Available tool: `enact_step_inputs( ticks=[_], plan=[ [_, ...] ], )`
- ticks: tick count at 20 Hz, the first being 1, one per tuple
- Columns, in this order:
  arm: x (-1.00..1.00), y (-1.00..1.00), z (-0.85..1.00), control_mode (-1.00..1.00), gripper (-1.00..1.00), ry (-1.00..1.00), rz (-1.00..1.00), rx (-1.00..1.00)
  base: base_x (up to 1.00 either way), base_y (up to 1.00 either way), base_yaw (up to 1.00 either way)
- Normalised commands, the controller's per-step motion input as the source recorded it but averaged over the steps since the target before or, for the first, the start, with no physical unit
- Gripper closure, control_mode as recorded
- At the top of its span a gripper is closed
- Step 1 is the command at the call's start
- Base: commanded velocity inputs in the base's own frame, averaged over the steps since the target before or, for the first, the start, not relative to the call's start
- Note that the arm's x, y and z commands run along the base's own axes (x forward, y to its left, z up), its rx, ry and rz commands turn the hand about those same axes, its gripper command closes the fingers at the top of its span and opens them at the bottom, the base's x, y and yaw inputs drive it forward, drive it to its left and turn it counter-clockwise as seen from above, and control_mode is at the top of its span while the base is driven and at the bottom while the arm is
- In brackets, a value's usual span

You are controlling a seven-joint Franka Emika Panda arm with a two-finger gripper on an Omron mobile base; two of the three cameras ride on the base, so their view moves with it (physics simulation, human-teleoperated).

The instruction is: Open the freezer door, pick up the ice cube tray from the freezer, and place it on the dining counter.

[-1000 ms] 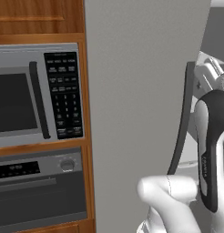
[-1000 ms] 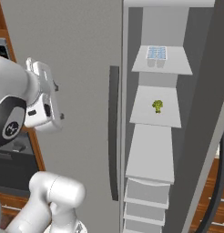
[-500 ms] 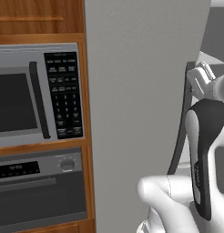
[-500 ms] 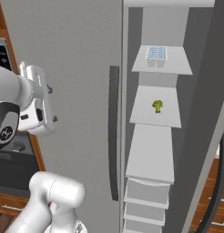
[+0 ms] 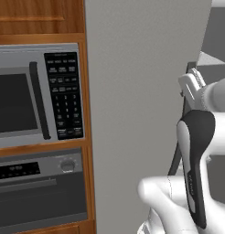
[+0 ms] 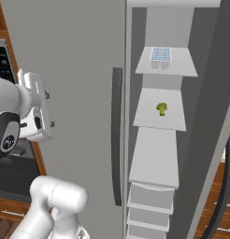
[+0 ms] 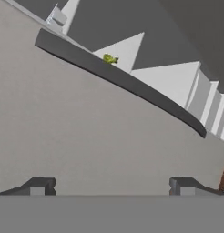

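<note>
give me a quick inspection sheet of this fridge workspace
surface: white freezer shelves, stacked, mostly bare
job's things: freezer stands open; ice cube tray on the top shelf
clutter: broccoli piece on the shelf below the tray
grippers: gripper open, empty, facing the grey fridge door beside its dark handle
cables: nothing seen
surroundings: microwave and oven in wood cabinets left of the fridge
</note>
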Motion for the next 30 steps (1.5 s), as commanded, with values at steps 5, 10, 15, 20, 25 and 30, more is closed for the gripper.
enact_step_inputs(
  ticks=[5, 10, 15, 20, 25, 30],
  plan=[
    [0.0, 0.0, 0.0, 1.0, -1.0, 0.0, 0.0, 0.0, 0.11, -0.46, 0.0],
    [0.0, 0.0, 0.0, 1.0, -1.0, 0.0, 0.0, 0.0, 0.0, -0.97, 0.01],
    [0.0, 0.0, 0.0, 1.0, -1.0, 0.0, 0.0, 0.0, 0.23, -0.63, 0.21],
    [0.0, 0.0, 0.0, 1.0, -1.0, 0.0, 0.0, 0.0, 0.58, -0.1, 0.25],
    [0.0, 0.0, 0.0, 1.0, -1.0, 0.0, 0.0, 0.0, 0.75, -0.45, 0.02],
    [0.0, 0.0, 0.0, 1.0, -1.0, 0.0, 0.0, 0.0, 0.17, -0.61, -0.06]
  ],
)
